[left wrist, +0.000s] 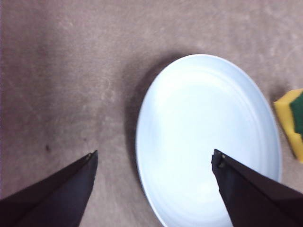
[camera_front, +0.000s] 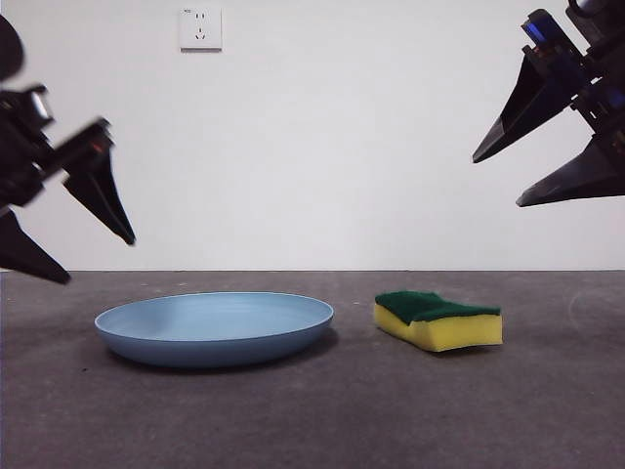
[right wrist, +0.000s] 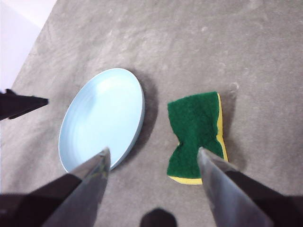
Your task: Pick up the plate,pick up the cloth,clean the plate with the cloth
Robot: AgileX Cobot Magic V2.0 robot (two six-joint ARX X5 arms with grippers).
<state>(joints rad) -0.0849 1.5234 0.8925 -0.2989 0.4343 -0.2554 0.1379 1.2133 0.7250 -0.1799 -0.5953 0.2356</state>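
The light-blue plate (camera_front: 215, 326) lies flat on the grey table, left of centre. The cloth, a yellow sponge with a dark green top (camera_front: 437, 319), lies just right of it. My left gripper (camera_front: 93, 244) hangs open and empty above the plate's left edge; the left wrist view shows the plate (left wrist: 208, 142) below its spread jaws (left wrist: 151, 158) and a corner of the sponge (left wrist: 293, 120). My right gripper (camera_front: 498, 181) is open and empty, high above the sponge; its wrist view (right wrist: 152, 155) shows the sponge (right wrist: 196, 132) and the plate (right wrist: 102, 118) below.
A grey table surface (camera_front: 322, 410) runs to a white wall with a power socket (camera_front: 200, 28). The other arm's jaw tip (right wrist: 23, 104) shows at the edge of the right wrist view, beyond the plate.
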